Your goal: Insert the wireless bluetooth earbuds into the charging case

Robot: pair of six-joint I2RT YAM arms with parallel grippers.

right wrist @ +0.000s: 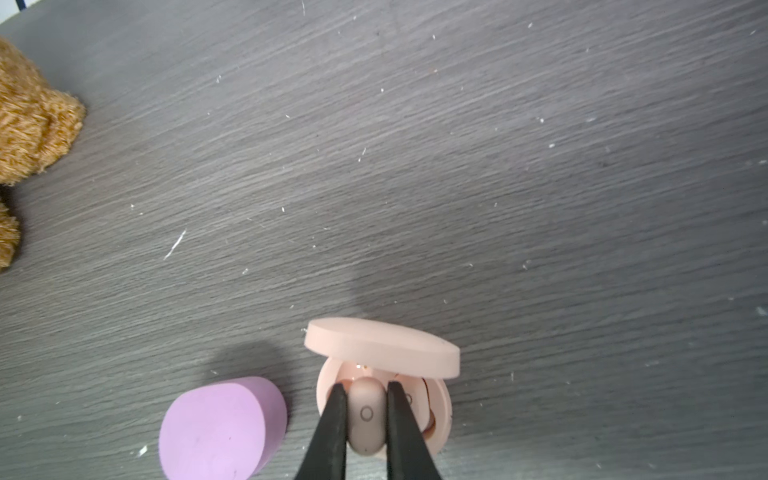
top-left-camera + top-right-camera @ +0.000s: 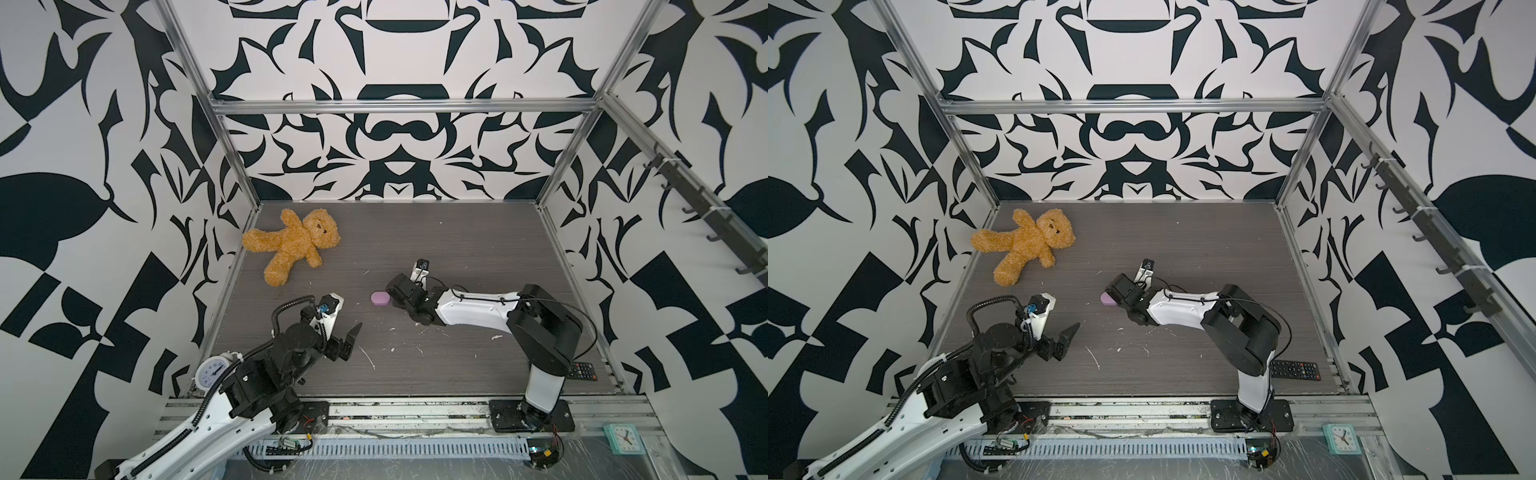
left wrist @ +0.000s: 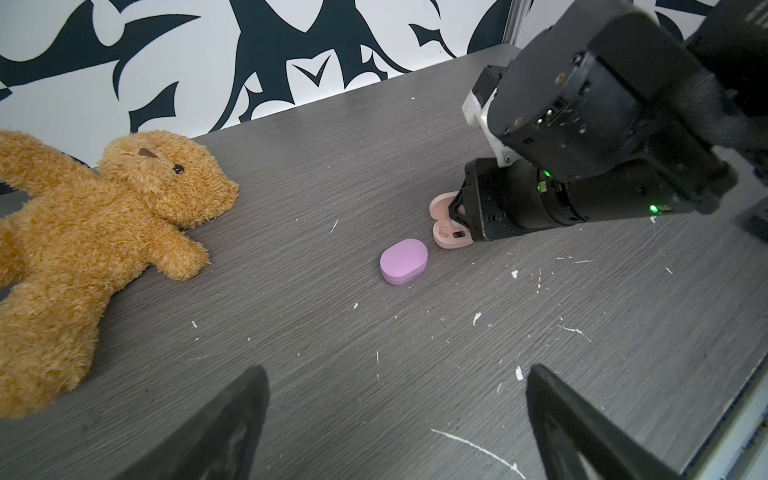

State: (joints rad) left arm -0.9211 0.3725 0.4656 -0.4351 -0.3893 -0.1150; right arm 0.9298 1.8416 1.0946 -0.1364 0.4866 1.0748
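A peach bud (image 1: pixel 366 415) is pinched between the two black fingers (image 1: pixel 332 432) of the right gripper (image 1: pixel 365 388), which are closed on its sides. The bud sits over the open peach case (image 1: pixel 442 411); whether it is fully seated in its well cannot be told. A second bud (image 1: pixel 415 401) shows partly in the well beside it. The lid (image 1: pixel 382 347) stands hinged up at the far edge of the case.

Just beside the peach case, not touching it, lies the lilac case (image 1: pixel 220 428), shut and flat on the table (image 2: pixel 457 249). In both top views the right arm hides the peach case, and only the lilac case (image 2: pixel 380 299) (image 2: pixel 1109 300) shows at the gripper's tip.

The left gripper (image 3: pixel 397 370) hangs well apart from both cases, nearer the front edge, its fingers spread wide and holding nothing.

White scraps (image 3: pixel 476 318) dot the table. A bear (image 2: pixel 297 245) lies at the far left. A remote (image 2: pixel 1293 369) lies by the right arm's base, and a clock (image 2: pixel 212 372) stands at the front left corner.
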